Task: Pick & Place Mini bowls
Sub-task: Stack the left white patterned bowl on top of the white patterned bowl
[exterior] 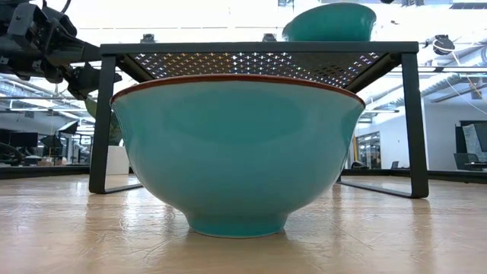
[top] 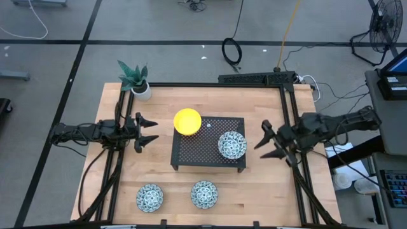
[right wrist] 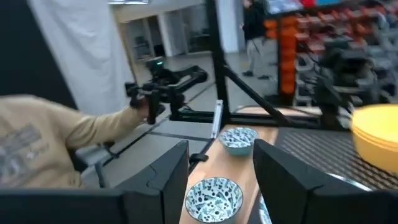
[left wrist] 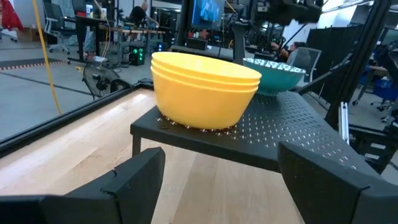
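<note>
On the wooden worktop [top: 121, 191] a low black perforated rack [top: 203, 147] stands in the middle, and on its top, at the far left corner, sits a stack of yellow mini bowls [top: 187, 121]; the left wrist view shows the stack [left wrist: 205, 87] as nested rims, one inside another. Toward the right side of the same rack top rests one patterned mini bowl [top: 232, 145], well apart from the yellow stack. Two more patterned bowls lie on the bare wood in front of the rack: one [top: 149, 198] toward the left front, the other [top: 204, 194] nearer the middle, the two set apart from each other. The low view looks straight at the teal outside of one bowl [exterior: 237, 152] on the wood, with the rack behind it. The left pincer [top: 147, 131] hovers just left of the rack, released, its fingers [left wrist: 134, 180] spread and holding nothing. The right pincer [top: 266, 140] hovers right of the rack, likewise released and empty. A potted plant [top: 136, 79] stands at the far left corner of the worktop. In the right wrist view a person's sleeve [right wrist: 56, 143] shows beyond the worktop.
</note>
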Controlling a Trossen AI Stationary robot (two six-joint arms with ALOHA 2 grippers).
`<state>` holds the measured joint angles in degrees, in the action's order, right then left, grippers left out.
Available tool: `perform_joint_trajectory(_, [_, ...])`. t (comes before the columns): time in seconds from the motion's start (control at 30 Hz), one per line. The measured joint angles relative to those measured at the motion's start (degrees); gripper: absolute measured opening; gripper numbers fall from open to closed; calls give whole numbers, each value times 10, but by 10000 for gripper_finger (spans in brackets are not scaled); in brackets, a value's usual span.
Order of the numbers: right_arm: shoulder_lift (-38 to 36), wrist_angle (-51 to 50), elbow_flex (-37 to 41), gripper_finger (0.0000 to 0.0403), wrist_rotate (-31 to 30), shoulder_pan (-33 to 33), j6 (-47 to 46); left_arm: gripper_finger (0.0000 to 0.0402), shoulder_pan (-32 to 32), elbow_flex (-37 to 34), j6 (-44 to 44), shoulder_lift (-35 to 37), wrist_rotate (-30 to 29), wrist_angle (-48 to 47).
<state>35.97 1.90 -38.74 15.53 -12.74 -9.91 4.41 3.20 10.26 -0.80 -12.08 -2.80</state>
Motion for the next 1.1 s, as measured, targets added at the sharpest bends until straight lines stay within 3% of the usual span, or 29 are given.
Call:
perform_joint_trajectory(0.17, [6, 52, 64, 169, -9, -37, 62, 310, 0, 0, 83, 0, 28, 19])
perform_joint_trajectory(0.43, [14, 70, 118, 169, -111, -88, 111, 310, 0, 0, 168, 0, 35, 44])
perform_joint_trajectory(0.53, [5, 76, 118, 169, -110, -92, 121, 310, 0, 0, 197, 0, 34, 40])
perform_joint_trajectory(0.7, [-19, 81, 118, 169, -110, -95, 130, 310, 0, 0, 175, 0, 34, 29])
perform_joint_trajectory(0.87, [-44, 81, 118, 169, -110, -95, 173, 310, 0, 4, 284, -6, 73, 31])
perform_joint_trajectory(1.0, [-60, 80, 118, 169, -112, -95, 202, 306, 12, 54, 360, -50, 100, 20])
perform_joint_trajectory(1.1, [-70, 80, 118, 169, -112, -95, 217, 299, 40, 120, 396, -127, 101, -4])
